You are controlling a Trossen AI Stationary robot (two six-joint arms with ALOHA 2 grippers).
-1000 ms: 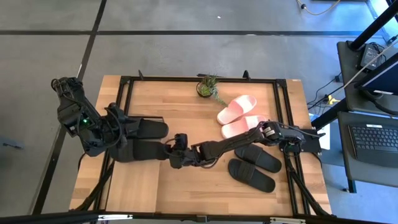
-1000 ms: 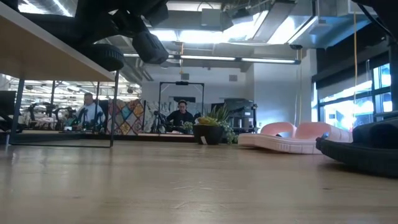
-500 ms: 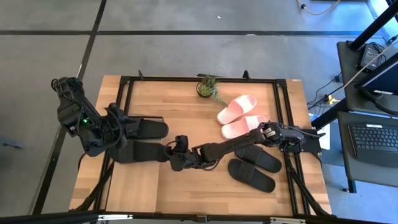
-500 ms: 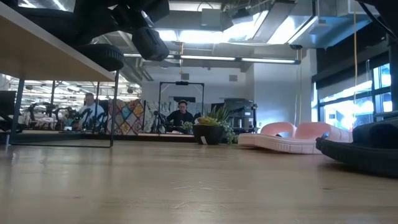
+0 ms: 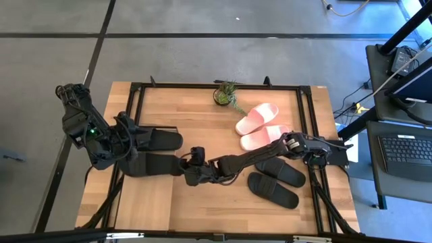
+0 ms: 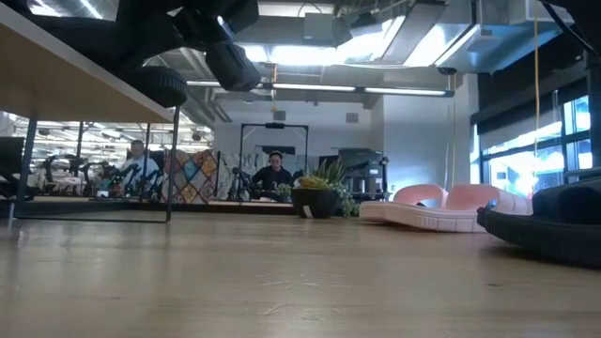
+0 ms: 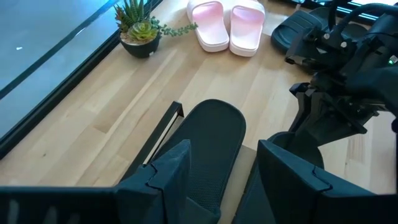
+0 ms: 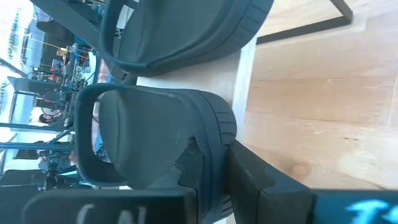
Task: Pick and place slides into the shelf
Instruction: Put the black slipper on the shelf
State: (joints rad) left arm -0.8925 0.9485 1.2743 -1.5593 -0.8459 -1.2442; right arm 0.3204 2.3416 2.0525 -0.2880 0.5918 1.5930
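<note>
A grey concrete floor surrounds the light-wood bench (image 5: 223, 125), and a workshop with seated people shows beyond it in the low view; a small potted plant (image 5: 225, 94) stands at the far edge; the shelf (image 5: 145, 192) sits at the left, with one black slide (image 5: 156, 140) lying on it; the right claw (image 5: 191, 173), stretched across from the right, is pinching a second black slide (image 5: 152, 164) by its end and, over the last second, has nudged it only slightly, so the placing looks nearly finished; the left claw (image 7: 221, 180) hovers spread above the shelved slide; two pink slides (image 5: 260, 127) and two black slides (image 5: 275, 181) wait at the right; no brand or writing is readable.
</note>
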